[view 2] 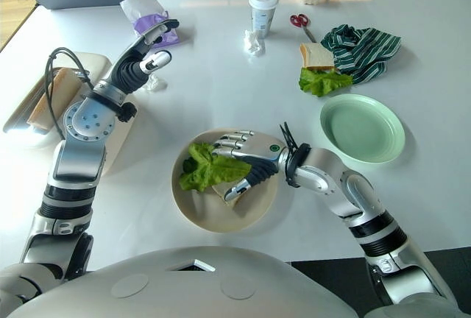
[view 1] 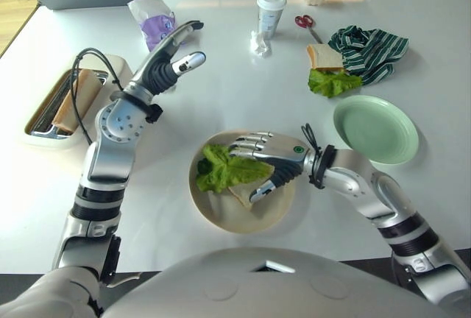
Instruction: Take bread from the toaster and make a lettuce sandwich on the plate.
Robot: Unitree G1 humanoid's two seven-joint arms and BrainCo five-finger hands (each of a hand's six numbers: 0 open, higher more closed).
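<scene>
Right hand (view 1: 268, 156) spread, fingers lying on lettuce (view 1: 221, 172) over bread (view 1: 241, 197), plate (view 1: 221, 222) near bench's front edge. Left hand (view 1: 165, 60) spread, empty, raised above table.

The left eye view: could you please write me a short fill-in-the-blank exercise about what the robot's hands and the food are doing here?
1. The right hand is over the green ____ on the beige plate.
2. A slice of bread stands in the ____.
3. The left hand, raised above the table, holds ____.
Missing words: lettuce; toaster; nothing.
</scene>
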